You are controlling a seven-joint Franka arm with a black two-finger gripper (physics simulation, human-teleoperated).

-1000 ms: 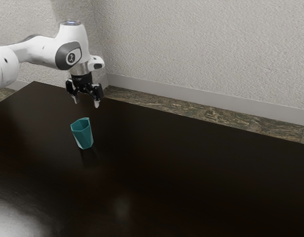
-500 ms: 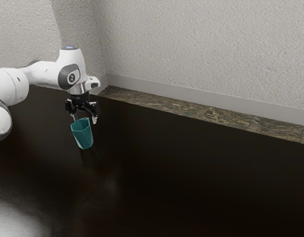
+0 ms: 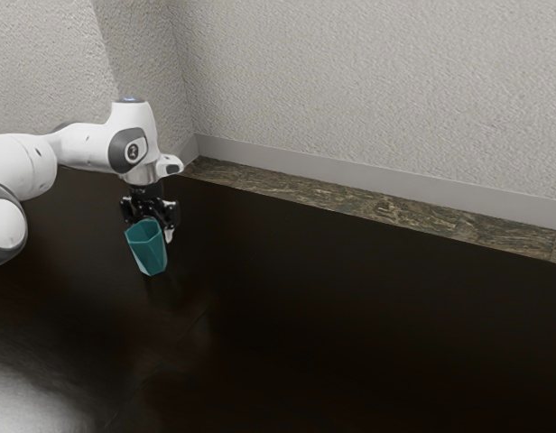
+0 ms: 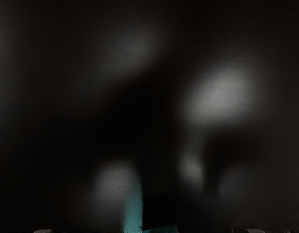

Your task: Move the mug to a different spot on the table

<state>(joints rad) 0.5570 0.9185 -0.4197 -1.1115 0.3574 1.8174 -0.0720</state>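
A teal mug [image 3: 146, 250] stands upright on the dark table [image 3: 332, 307], toward the exterior view's left. My black gripper [image 3: 150, 231] has come down over its rim. One white fingertip [image 3: 170, 236] shows beside the mug's right wall, and the other finger is hidden behind the mug. The fingers stand wide apart, so the gripper looks open around the mug's top. In the wrist view a blurred teal patch of the mug [image 4: 135, 213] lies just under the hand, with glossy dark tabletop beyond it.
The dark glossy table stretches far to the exterior view's right and toward the front. A stone ledge [image 3: 377, 206] and a textured wall [image 3: 368, 90] bound the far side. A wall corner stands close behind the arm.
My hand has come down from well above the mug to its rim over the last second. The mug has shifted a little toward the exterior view's left.
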